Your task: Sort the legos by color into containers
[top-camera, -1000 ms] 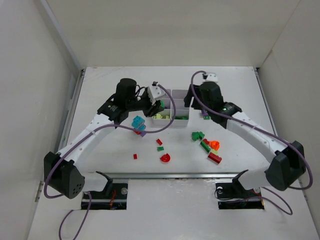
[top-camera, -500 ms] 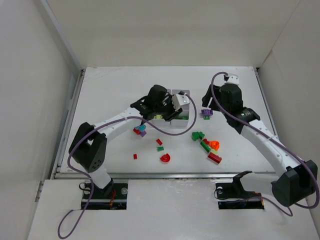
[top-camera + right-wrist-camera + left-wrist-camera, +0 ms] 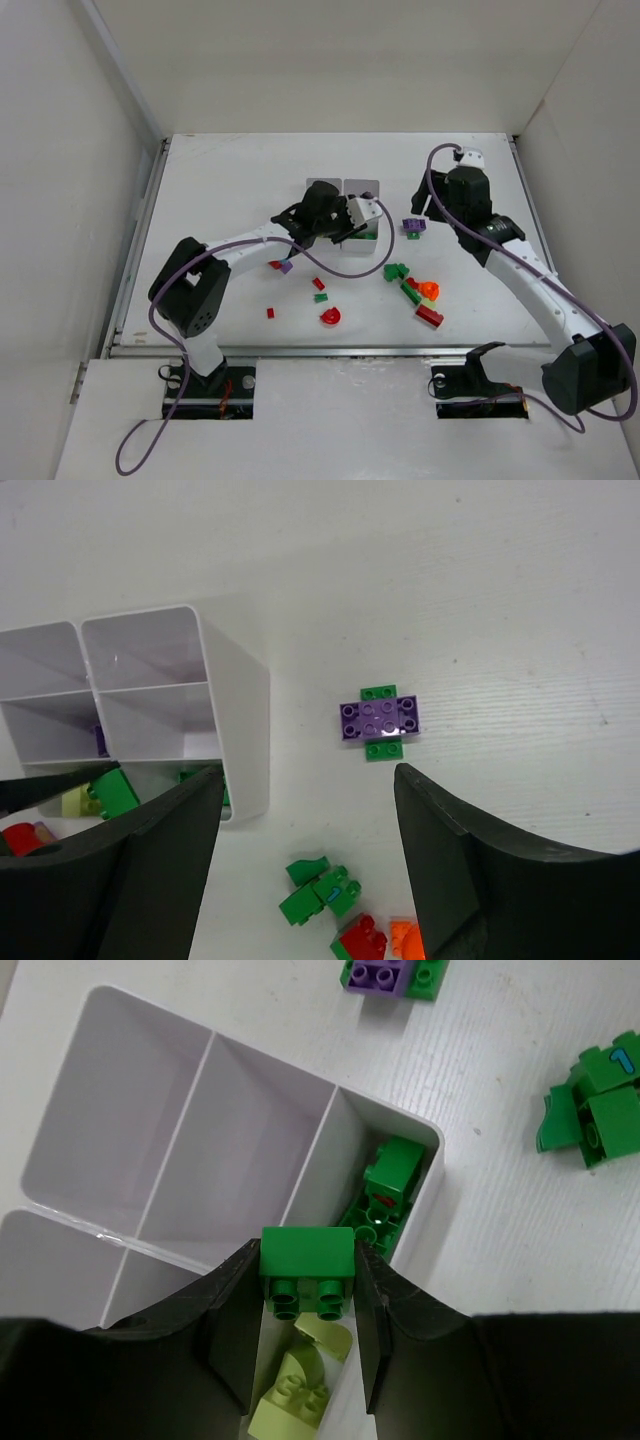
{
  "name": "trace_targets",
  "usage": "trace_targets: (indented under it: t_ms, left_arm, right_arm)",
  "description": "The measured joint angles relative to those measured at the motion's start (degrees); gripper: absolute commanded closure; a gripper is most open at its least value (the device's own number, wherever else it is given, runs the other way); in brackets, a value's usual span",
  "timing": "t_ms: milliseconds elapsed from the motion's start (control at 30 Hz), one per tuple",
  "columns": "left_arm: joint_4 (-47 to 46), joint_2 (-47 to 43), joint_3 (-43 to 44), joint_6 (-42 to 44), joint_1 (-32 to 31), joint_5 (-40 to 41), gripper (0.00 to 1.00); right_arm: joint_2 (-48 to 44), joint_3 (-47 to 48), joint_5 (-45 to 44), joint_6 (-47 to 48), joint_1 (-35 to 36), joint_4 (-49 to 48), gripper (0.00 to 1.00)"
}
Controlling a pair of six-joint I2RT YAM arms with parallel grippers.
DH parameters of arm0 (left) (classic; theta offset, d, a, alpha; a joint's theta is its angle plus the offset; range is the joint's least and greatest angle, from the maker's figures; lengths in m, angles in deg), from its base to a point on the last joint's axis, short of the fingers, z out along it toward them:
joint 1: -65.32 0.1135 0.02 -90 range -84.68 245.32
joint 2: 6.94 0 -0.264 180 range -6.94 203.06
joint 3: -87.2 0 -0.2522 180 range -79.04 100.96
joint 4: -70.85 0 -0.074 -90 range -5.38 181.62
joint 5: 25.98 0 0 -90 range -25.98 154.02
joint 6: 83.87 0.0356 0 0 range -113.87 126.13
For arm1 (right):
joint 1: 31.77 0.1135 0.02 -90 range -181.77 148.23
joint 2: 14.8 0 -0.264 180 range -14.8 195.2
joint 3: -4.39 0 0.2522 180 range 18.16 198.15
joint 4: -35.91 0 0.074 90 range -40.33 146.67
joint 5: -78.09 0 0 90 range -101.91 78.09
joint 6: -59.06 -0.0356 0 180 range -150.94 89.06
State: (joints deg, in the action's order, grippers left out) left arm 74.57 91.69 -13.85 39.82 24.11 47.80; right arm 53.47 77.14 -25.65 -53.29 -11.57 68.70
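The left hand (image 3: 308,1265) pinches a green brick (image 3: 308,1252) by its flat sides over the tray (image 3: 385,1110). It is likely light, rigid and slippery. The right hand (image 3: 307,772) hovers spread above a purple brick (image 3: 379,718).

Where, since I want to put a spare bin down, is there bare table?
Bare: the far strip of table behind the tray, and the left side beyond the left arm. Crowded: in front of the tray, where loose legos scatter across the middle.
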Motion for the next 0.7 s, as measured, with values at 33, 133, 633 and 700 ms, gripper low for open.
trace_targets:
  t_ms: [33, 133, 633, 700]
  left_arm:
    - [-0.04, 0.00, -0.46, 0.15, 0.00, 0.00, 0.98]
    - [-0.28, 0.00, -1.29, 0.39, 0.00, 0.02, 0.98]
    - [-1.81, 3.48, -0.44, 0.33, -0.04, -1.42, 0.71]
    - [-1.09, 4.42, 0.07, 0.39, -0.22, -1.84, 0.61]
  right_arm:
    - [0.00, 0.00, 0.00, 0.11, -0.35, 0.02, 0.26]
    - [0.00, 0.00, -0.09, 0.52, -1.11, 0.04, 0.26]
    - [-1.75, 0.00, -0.76, 1.14, -2.56, 1.22, 0.24]
    - [-2.14, 0.00, -0.85, 1.18, -2.58, 1.22, 0.24]
